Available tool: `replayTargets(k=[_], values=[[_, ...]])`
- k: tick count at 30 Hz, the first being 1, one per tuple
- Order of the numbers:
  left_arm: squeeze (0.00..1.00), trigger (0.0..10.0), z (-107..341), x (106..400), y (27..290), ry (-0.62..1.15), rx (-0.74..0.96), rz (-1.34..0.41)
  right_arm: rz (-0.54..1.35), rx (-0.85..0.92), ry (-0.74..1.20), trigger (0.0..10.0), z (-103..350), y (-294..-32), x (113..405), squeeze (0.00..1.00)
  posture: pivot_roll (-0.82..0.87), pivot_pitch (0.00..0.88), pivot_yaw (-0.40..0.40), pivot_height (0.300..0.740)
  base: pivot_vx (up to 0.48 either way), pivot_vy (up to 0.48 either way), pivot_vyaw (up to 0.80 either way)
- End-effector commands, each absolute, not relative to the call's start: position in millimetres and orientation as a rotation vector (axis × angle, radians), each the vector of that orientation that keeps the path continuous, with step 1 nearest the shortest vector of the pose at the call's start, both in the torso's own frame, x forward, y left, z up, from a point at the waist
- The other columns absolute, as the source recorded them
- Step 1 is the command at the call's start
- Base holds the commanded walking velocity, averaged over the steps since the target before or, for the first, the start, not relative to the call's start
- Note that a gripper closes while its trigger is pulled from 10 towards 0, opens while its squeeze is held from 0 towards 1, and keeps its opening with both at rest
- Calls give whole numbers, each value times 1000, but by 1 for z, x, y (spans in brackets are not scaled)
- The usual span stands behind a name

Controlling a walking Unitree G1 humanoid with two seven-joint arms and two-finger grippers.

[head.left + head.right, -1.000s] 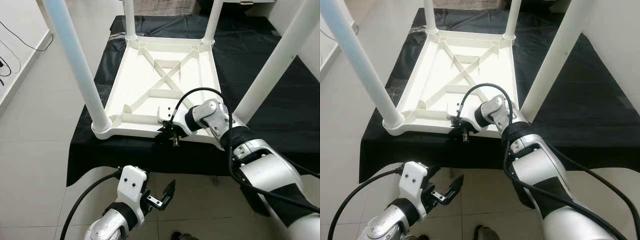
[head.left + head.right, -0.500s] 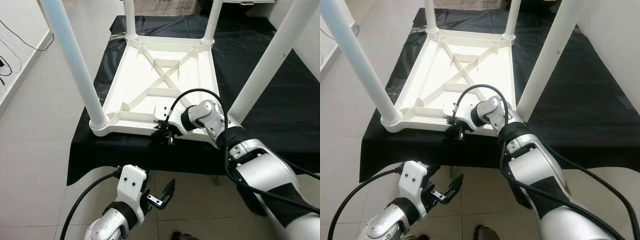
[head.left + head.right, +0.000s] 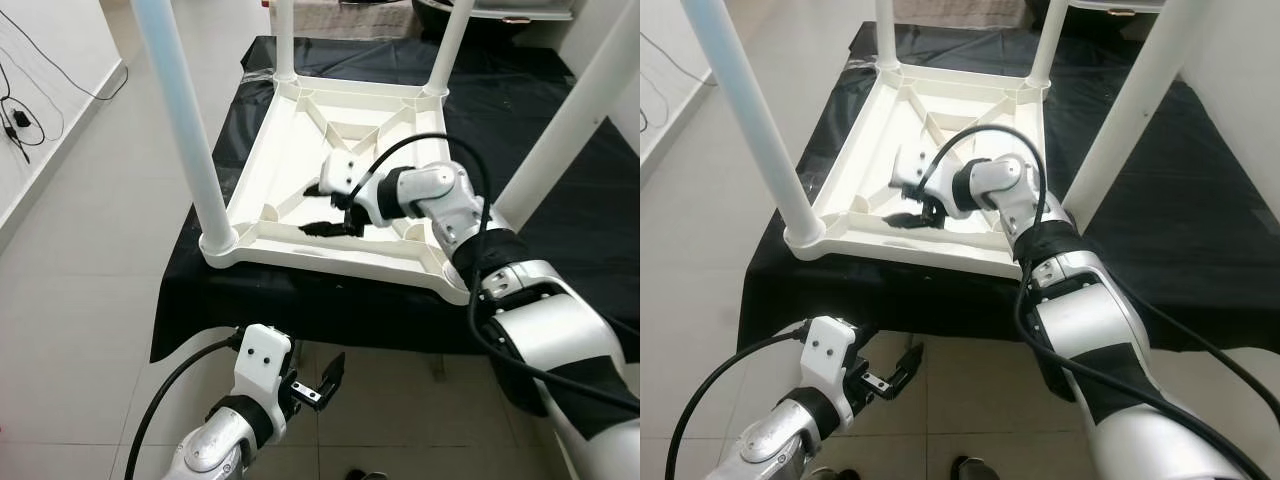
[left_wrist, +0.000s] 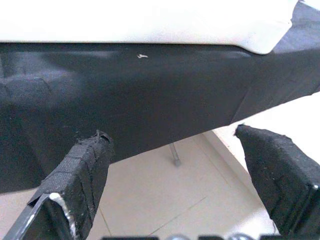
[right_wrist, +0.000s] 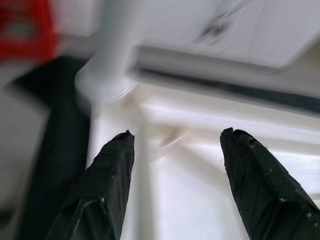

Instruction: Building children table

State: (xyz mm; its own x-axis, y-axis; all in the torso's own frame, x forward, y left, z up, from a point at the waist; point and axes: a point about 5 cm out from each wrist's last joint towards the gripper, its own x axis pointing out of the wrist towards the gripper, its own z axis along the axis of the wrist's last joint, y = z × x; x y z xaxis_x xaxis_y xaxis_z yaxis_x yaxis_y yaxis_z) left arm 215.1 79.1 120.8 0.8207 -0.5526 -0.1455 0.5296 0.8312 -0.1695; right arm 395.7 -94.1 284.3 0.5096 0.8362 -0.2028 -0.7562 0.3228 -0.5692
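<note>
Upturned children's table (image 3: 330,160) lay on black cloth (image 3: 540,200), legs up. Right end effector (image 3: 325,208) hovered open inside frame, empty; left end effector (image 3: 312,385) open, idle below. Risk: knocking near leg (image 3: 185,130) loose w/ a careless sweep.

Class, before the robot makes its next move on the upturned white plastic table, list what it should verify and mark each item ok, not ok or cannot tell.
1. Upturned white plastic table rests on black cloth: ok.
2. Four white legs stand in corner sockets, near-left leg upright: ok.
3. Legs fully tightened: cannot tell.
4. Right pincer open, empty, over the table's ribbed underside: ok.
5. Left pincer open, low before the cloth's edge: ok.
</note>
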Motion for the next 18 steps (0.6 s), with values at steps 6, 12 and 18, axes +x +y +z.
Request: replayTargets(k=[6,12,18], values=[[0,10000,111,222,86,213,-126,-549,851,-404,-370,10000,295,-100,385,0,5,78,-39,740,0,0,0],[0,10000,106,229,89,217,-116,-552,790,-275,-501,10000,269,-85,345,0,-1,39,-19,740,0,0,0],[0,10000,103,234,90,209,-95,-546,653,-129,-511,10000,243,-88,322,0,2,21,-22,740,0,0,0]])
